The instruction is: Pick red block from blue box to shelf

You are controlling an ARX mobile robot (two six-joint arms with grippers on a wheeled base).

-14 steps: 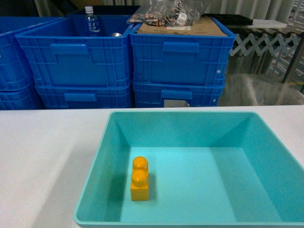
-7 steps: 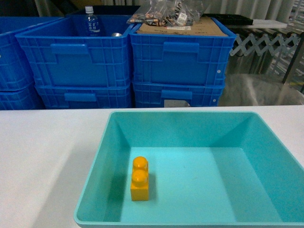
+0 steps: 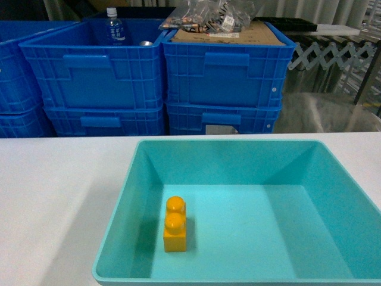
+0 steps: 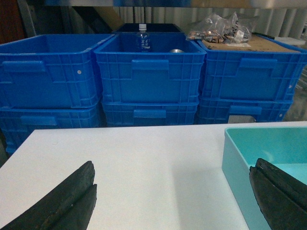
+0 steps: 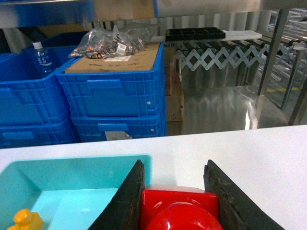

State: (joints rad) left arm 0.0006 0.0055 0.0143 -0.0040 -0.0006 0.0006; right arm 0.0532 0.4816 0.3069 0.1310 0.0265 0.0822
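Plastic, small, shiny and red, the one-stud toy block (image 5: pixel 180 208) sits pinched between my right claw's (image 5: pixel 176 201) fingers. It looks light, hard, slippery; I squeeze flat sides. My left claw (image 4: pixel 172 199) hangs wide open, empty.

- A shallow tray, the blue box (image 3: pixel 125 208), sits on a table (image 3: pixel 53 190), at the near right of the head view.
- A two-stud brick (image 3: pixel 175 227) lies inside the tray, on its floor, near the left wall.
- Stacked crates (image 3: pixel 161 77) stand behind the table, in a row running left to right.
- A bottle (image 3: pixel 114 27) stands in the upper middle crate.
- A cardboard sheet (image 3: pixel 238 34) covers the upper right crate, with a bag of small parts (image 3: pixel 211 15) lying on it.
- In the right wrist view, the red block (image 5: pixel 180 211) sits between the right gripper's (image 5: pixel 177 211) fingers, just right of the tray's far right corner.
- In the left wrist view, the left gripper (image 4: pixel 172 201) hangs over the table, left of the tray, its right finger above the tray's edge.
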